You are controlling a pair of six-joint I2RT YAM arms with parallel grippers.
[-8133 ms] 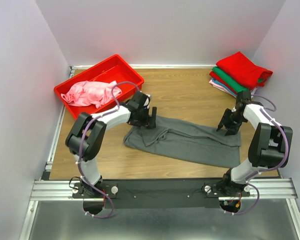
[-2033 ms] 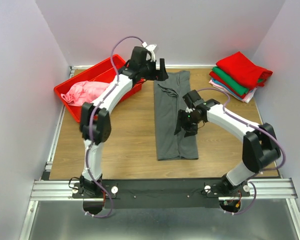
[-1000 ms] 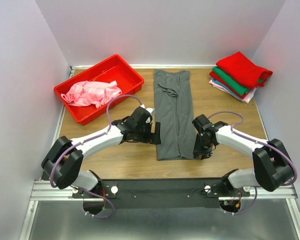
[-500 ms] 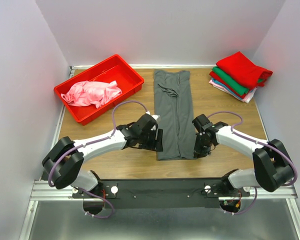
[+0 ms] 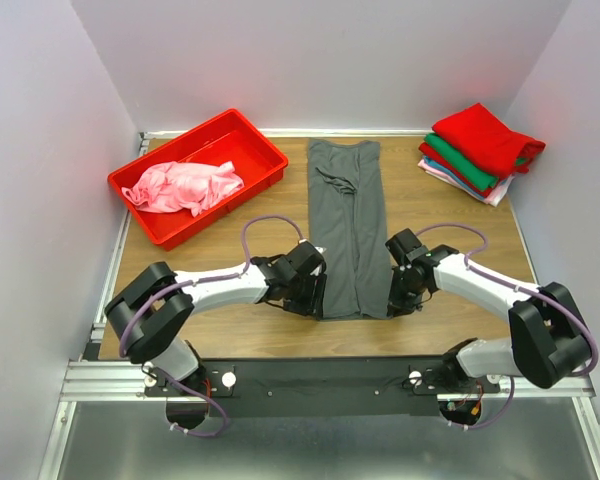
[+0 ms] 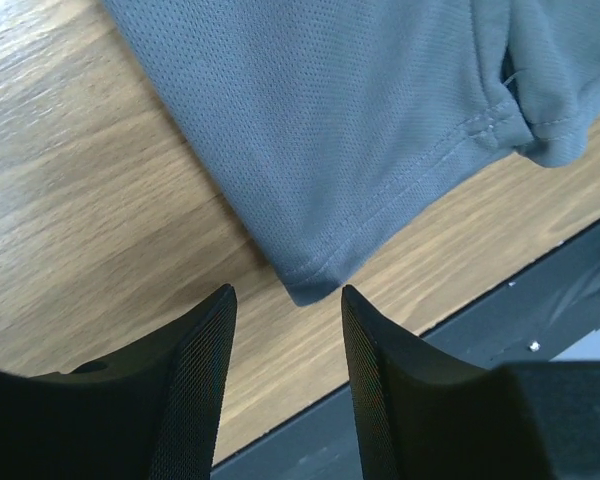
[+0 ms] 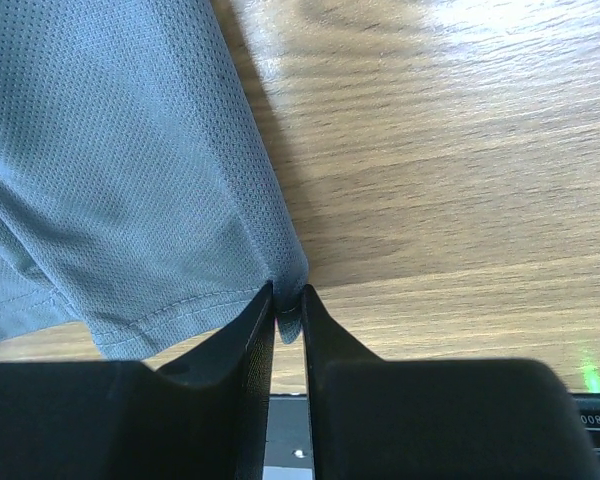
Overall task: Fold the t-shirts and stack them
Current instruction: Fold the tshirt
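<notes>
**Gripping the near hem corners ahead of the crosswise fold**

The dark grey t-shirt (image 5: 348, 235) is lying as a long narrow strip down the middle of the table (image 5: 450, 215), one end at the far edge and the hem towards the arm bases. Judging by that shape, the lengthwise folds are done and the hem corners are being taken for the fold across.

The near right corner is being pinched by the right gripper (image 7: 288, 300), whose fingers (image 7: 245, 350) are drawn almost together with the stitched hem edge between them. The left gripper (image 6: 285, 300) is being held at the near left corner with its fingers (image 6: 205, 370) well apart and nothing in them, the cloth tip lying just in the gap.

The next move is judged to call for the left fingers to be brought down and closed on that corner, so that both corners can be lifted and carried evenly towards the far end.

How many layers are being caught on the right cannot be told. Both corners are being covered by the grippers in the overhead view.

Beyond, a stack of folded t-shirts (image 5: 477, 150) is sitting at the far right, only its edges showing below the red top one, and a crumpled pink t-shirt (image 5: 180, 185) is lying in the red bin (image 5: 265, 150).
</notes>
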